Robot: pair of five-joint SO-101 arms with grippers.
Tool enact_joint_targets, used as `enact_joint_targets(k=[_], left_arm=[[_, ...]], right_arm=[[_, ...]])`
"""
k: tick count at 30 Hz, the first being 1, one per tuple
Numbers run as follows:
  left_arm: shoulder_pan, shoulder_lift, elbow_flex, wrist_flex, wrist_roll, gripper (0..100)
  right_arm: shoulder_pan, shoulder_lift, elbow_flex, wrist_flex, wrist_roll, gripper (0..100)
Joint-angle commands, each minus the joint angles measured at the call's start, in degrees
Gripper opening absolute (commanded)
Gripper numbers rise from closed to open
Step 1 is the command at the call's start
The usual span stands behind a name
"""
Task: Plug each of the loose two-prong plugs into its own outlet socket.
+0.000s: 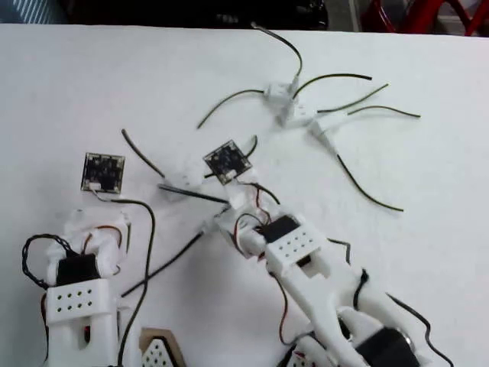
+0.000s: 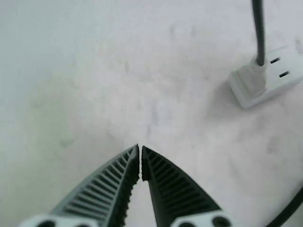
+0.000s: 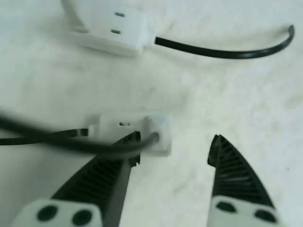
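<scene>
The right claw [image 3: 173, 146] is spread wide with nothing pinched between its fingers. A little white plug [image 3: 125, 126] sits plugged into a white socket right against one finger rather than in the gap, and a black cable [image 3: 57, 139] runs across that same finger. My guess is the claw is wide because it has let go of the plug, so it'd move away next.

A white socket [image 3: 113, 26] with two slots lies a bit beyond the plug, slots facing up. That one already has its own plug in it. In the high view all of this sits around the middle of the frame, next to a small black circuit board [image 1: 228, 162].

The left claw [image 2: 140, 153] is pinched nearly shut on nothing, low over bare desk at the lower left of the high view. There's another socket [image 2: 265, 78] nearby, so it looks parked to me.

A bunch of plugs sits in sockets in the upper right, so nothing left to do there I reckon.
</scene>
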Motion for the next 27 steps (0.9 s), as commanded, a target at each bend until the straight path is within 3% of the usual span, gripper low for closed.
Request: enact_joint_targets(k=[1,10,16,18,21,27], left_arm=[[-0.3,-1.2,-0.4,-1.2,-0.6,3],[-0.3,-1.2,-0.4,-1.2,-0.6,3],[-0.1,-1.3,-0.6,-1.1,-0.6,2],[0.1,-1.4,-0.8,-1.0,-0.6,2],[1.9,-1.4,-0.8,-0.7,-0.6,2],[2.2,-1.4,-0.8,-0.9,-0.6,2]], right_arm=[[-1.9,-11.8,-1.8,6.9,0.2,22.6],[0.0,-32.9,1.1,23.5,0.2,21.4],[9.2,-42.0,9.6,24.0,0.2,0.6],[12.6,-45.6,12.8,24.1,0.1,4.3],[15.8,-51.5,17.0,24.0,0.1,1.5],[17.8,-63.5,25.8,24.0,0.1,1.7]])
